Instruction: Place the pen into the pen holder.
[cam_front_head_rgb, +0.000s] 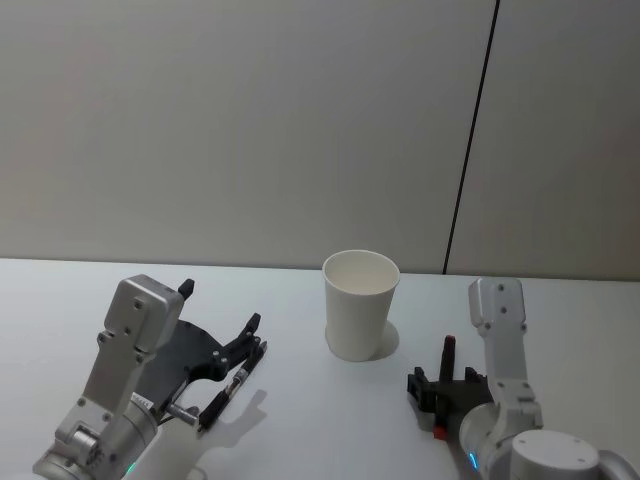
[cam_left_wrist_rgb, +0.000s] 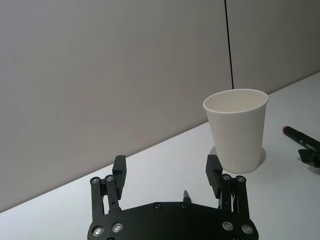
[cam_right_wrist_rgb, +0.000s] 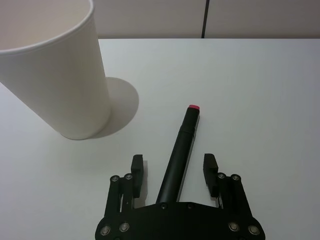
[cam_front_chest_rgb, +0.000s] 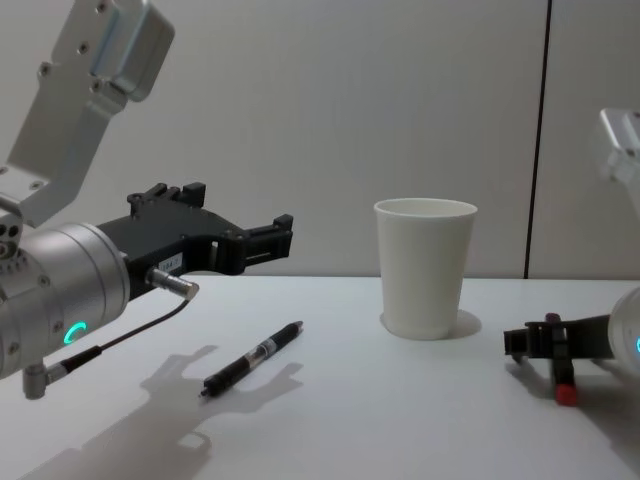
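Two fingers of the right gripper (cam_right_wrist_rgb: 173, 172) are standing spread, one on each side of the red-tipped pen (cam_right_wrist_rgb: 181, 145). A gap is showing on both sides, so the jaws are open and gripping nothing. The pen is lying flat on the white table (cam_right_wrist_rgb: 260, 90), its barrel running out from between the fingers and its red end pointing toward the upper centre of the right wrist frame. The pen holder (cam_right_wrist_rgb: 55, 80), a white paper cup, is standing upright at the upper left of that frame, near the pen but not touching it. In the head view the cup is sitting at centre frame, with the right gripper at lower right.

The left gripper (cam_front_chest_rgb: 265, 235) is hovering open at the left of the chest frame, above a second pen (cam_front_chest_rgb: 250, 360) lying on the table, well apart from the cup.

Judging by this layout, the right arm is preparing the grasp. Good execution is depending on three things:
- closing the fingers squarely across the barrel while keeping it centred, so the pen is not rolling or pivoting;
- lifting the pen above the rolled rim before travelling sideways;
- turning the pen upright and lowering it inside the mouth, since a light paper cup is likely tipping if struck on the rim.
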